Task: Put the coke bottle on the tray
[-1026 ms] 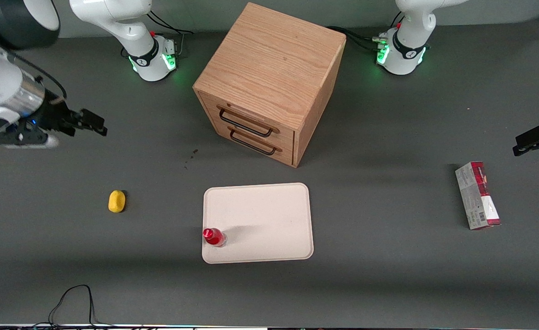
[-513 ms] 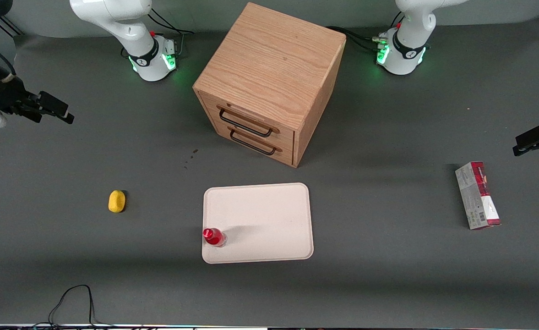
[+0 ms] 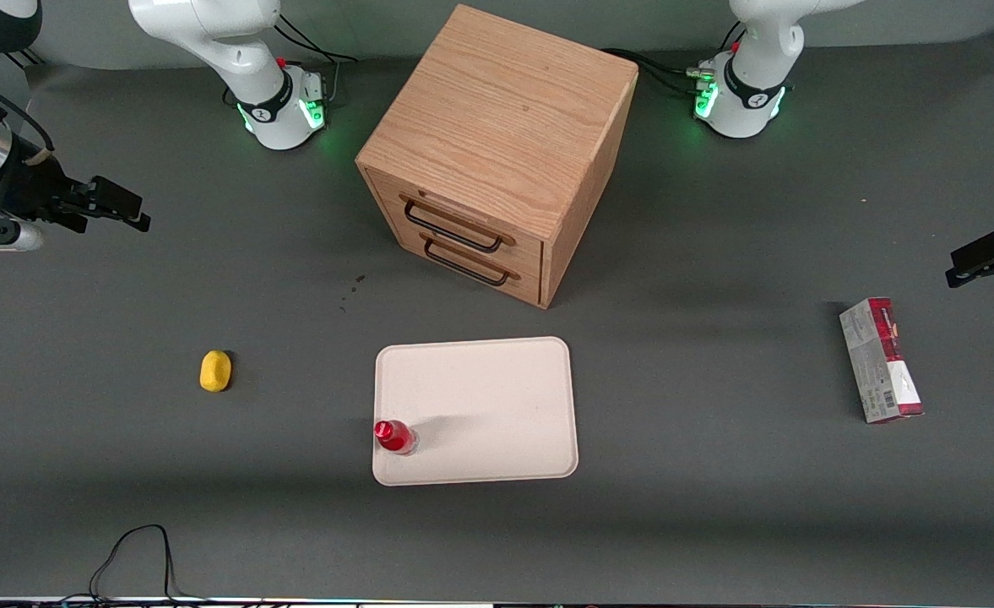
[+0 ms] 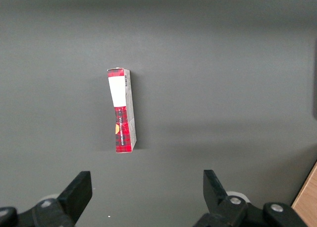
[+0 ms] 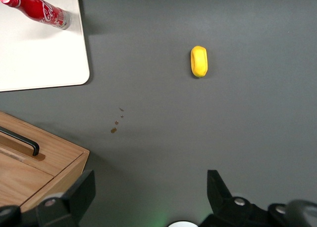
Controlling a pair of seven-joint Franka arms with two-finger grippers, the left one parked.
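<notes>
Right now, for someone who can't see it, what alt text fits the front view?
A small red coke bottle stands upright on a corner of a cream tray, nearer the camera than a wooden two-drawer cabinet. The end effector hangs open, empty, toward the working arm's end, above a yellow lump.

Red coke bottle (image 3: 394,437): glossy plastic, red cap, clear base; stands on the tray at its 7 o'clock corner.
Cream-beige rectangular tray (image 3: 497,397): matt, smooth, low rim.
Wooden two-drawer cabinet (image 3: 497,152): light oak grain, satin; thin black metal handles.
Yellow oval lump (image 3: 215,371): smooth, slight sheen.
Red-and-grey rectangular box (image 3: 880,360): printed card.
Dark grey table (image 3: 716,507): matt, faintly textured.
Black gripper (image 3: 129,208): matt plastic, fingers spread, high at the working arm's end.
</notes>
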